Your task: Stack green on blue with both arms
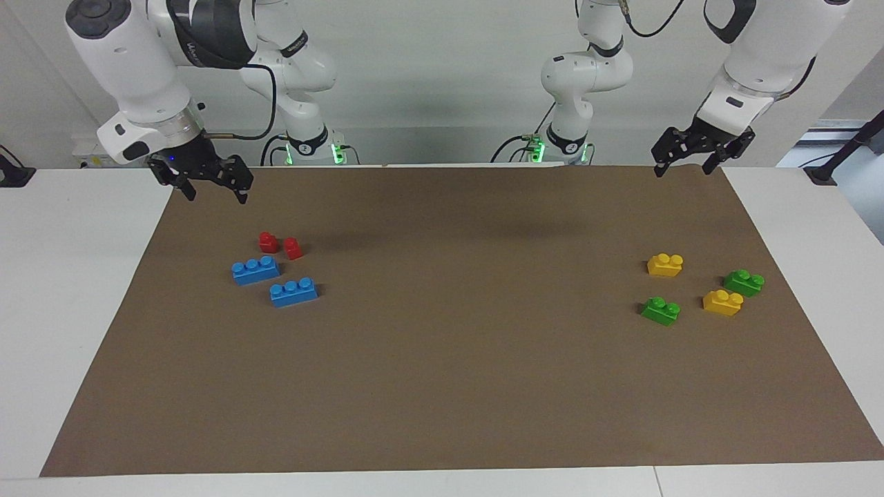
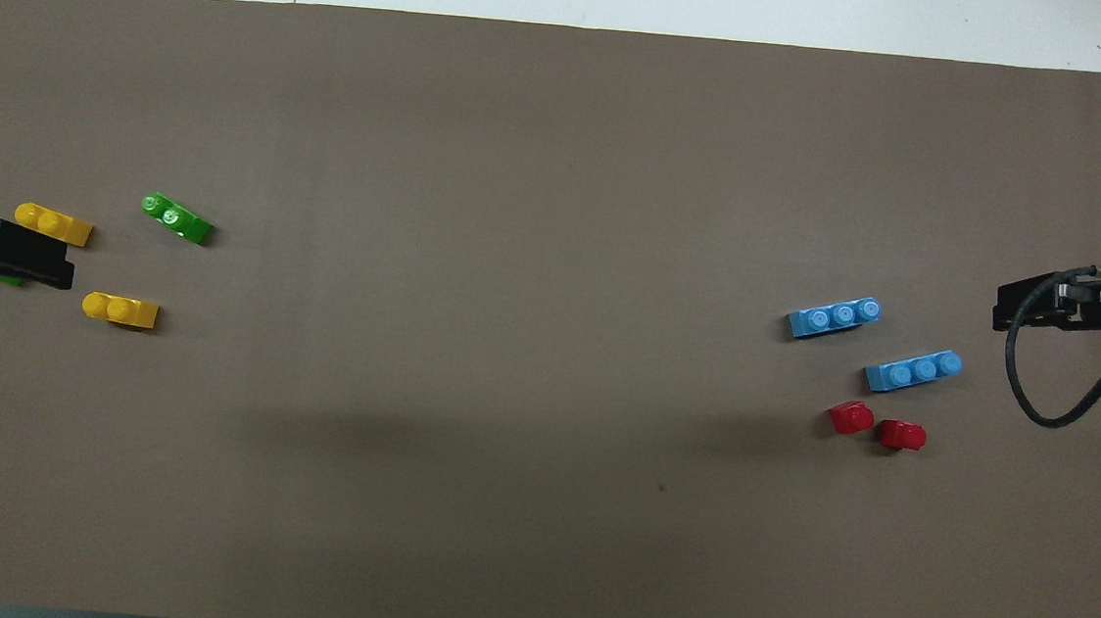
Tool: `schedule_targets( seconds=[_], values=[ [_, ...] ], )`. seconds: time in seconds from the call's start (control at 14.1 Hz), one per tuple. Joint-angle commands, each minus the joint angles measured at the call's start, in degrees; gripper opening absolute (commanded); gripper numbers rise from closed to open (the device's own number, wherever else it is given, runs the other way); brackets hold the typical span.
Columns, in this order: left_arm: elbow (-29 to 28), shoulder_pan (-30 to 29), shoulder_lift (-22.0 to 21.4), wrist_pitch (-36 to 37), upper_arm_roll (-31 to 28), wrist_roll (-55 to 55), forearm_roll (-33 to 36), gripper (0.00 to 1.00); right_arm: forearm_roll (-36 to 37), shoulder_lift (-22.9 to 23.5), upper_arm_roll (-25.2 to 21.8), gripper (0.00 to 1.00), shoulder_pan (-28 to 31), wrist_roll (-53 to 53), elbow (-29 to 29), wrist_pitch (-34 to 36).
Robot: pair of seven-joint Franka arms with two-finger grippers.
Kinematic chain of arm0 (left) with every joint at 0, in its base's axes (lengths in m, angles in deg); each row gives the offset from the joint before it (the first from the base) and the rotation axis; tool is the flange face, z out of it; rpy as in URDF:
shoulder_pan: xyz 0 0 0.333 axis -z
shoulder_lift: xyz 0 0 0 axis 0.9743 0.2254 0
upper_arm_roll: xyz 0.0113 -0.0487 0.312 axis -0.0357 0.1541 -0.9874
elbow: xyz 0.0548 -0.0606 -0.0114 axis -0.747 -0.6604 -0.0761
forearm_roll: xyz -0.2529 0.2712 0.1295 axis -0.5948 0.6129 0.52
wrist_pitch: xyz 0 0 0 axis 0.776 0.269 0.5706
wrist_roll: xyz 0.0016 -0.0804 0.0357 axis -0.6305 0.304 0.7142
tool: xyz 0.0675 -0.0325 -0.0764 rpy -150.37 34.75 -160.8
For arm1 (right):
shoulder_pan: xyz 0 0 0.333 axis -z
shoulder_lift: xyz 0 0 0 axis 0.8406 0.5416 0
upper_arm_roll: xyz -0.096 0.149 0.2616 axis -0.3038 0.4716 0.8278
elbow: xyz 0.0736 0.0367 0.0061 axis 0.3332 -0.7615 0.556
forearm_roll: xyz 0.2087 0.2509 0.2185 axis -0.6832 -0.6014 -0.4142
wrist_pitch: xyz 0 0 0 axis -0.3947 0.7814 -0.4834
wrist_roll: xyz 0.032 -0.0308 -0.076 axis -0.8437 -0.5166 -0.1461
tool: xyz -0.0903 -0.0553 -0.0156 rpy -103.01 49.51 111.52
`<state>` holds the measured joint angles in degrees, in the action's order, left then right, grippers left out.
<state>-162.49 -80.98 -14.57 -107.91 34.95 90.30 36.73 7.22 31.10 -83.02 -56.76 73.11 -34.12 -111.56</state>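
Green bricks: two, apart, among yellow bricks at left arm's end of brown mat.
Blue bricks: two, near red bricks, right arm's end.
Left tool: raised, released, empty.
Right tool: raised, released, empty.

Robotics lab, two white arms bolted by a brown-matted white table, bare pale wall

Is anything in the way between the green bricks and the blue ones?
Nothing visible. Only bare brown mat lies between the green bricks and the blue bricks. The yellow and red bricks sit beside them, off that path.
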Motion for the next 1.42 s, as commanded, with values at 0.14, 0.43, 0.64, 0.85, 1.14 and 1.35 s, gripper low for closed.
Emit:
schedule_targets(
  seconds=[0.14, 0.43, 0.64, 0.85, 1.14, 1.35],
  values=[
    [0.3, 0.2, -0.6, 0.8, -0.4, -0.7, -0.8, 1.0, 0.2, 0.1, 0.4, 1.0, 0.8, -0.8, 0.1, -0.3],
    [0.3, 0.3, -0.6, 0.8, -0.4, -0.7, -0.8, 1.0, 0.2, 0.1, 0.4, 1.0, 0.7, -0.8, 0.1, -0.9],
    [0.2, 0.3, -0.7, 0.8, -0.4, -0.6, -0.8, 1.0, 0.2, 0.1, 0.4, 1.0, 0.7, -0.8, 0.1, -0.9],
    [-0.1, 0.3, -1.1, 0.7, -0.4, -0.3, -0.8, 1.0, 0.2, 0.1, 0.4, 1.0, 0.8, -0.8, 0.1, -0.9],
    [-0.4, 0.1, -1.1, 0.6, -0.5, -0.1, -0.8, 1.0, 0.2, 0.2, 0.4, 1.0, 0.8, -0.8, 0.1, -1.0],
    [-0.9, -0.4, -1.2, -0.9, -0.6, 3.6, -0.9, 1.0, 0.2, 0.6, 0.4, 1.0, 0.8, -0.6, 0.0, -1.2]
  ],
)
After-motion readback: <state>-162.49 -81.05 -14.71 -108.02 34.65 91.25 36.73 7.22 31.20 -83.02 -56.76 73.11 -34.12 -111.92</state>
